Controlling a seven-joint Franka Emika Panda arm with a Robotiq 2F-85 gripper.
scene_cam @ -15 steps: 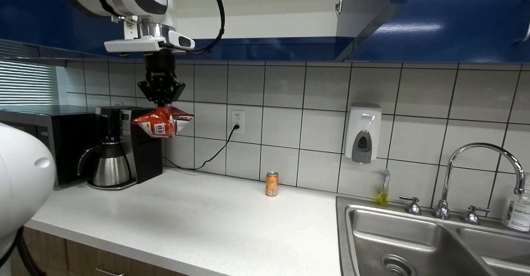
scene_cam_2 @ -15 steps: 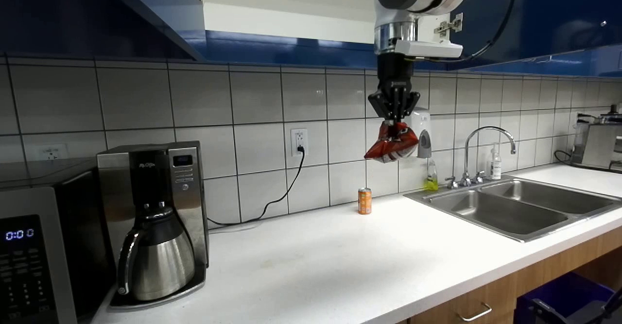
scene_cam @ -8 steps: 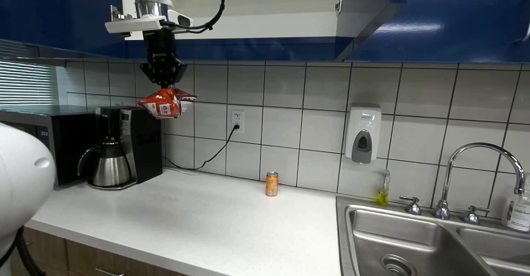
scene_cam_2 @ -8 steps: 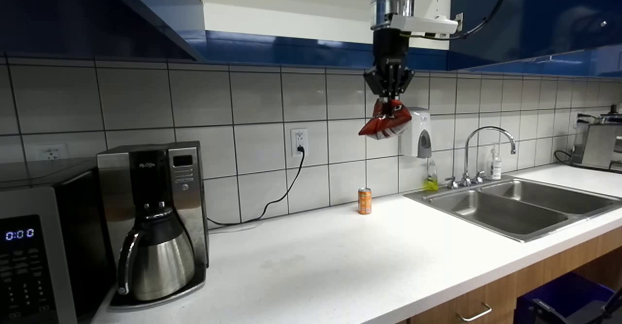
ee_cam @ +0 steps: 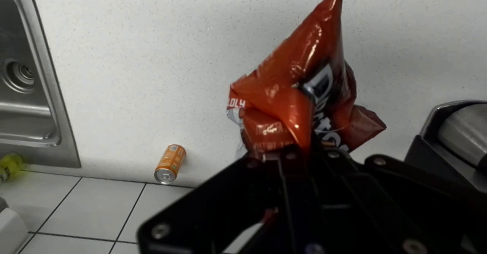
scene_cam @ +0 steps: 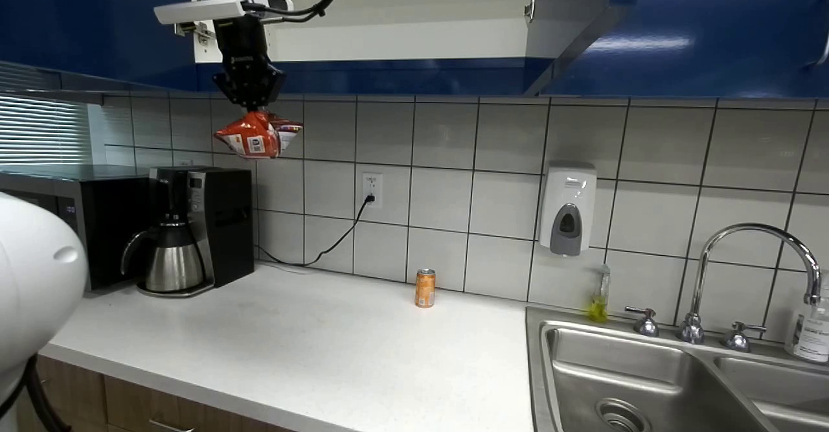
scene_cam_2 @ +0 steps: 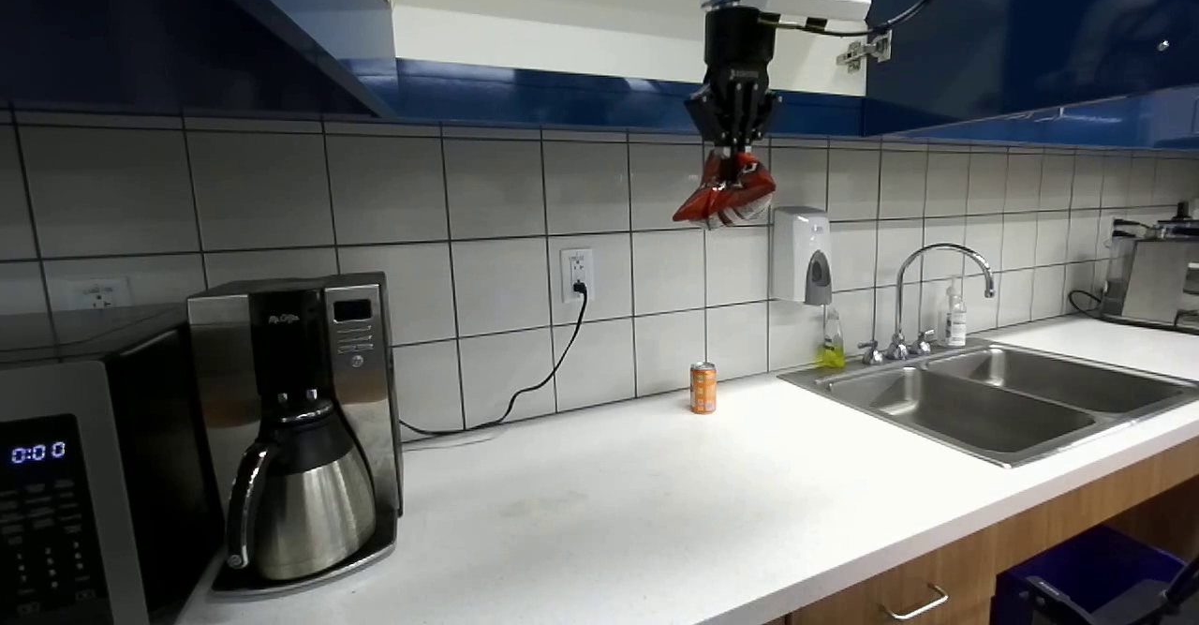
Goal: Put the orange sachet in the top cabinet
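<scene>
Standing at the far left of the worktop, the microwave is partly hidden by a rounded white casing. Just to its right is the coffee maker, a steel jug seated in it. Next, in an exterior view, the sachet hangs in mid-air over the worktop, with the pincer above clamped on its crumpled top; the wrist view shows the same hold, the sachet red-orange and puckered where squeezed. It is outside the cabinet, showing beneath the blue lower edge in both exterior views, and the cabinet's doors stand open. Further right, a black cord drops from the outlet and trails toward the coffee maker. The can, orange too, stands upright on the worktop near the tiles, well apart from the sachet. Then comes the dispenser, fixed to the tiles, and a bottle of yellow liquid at the back of the sink. The sink is let into the worktop; on its back rim rises the curved tap, and at the far right is a labelled bottle
</scene>
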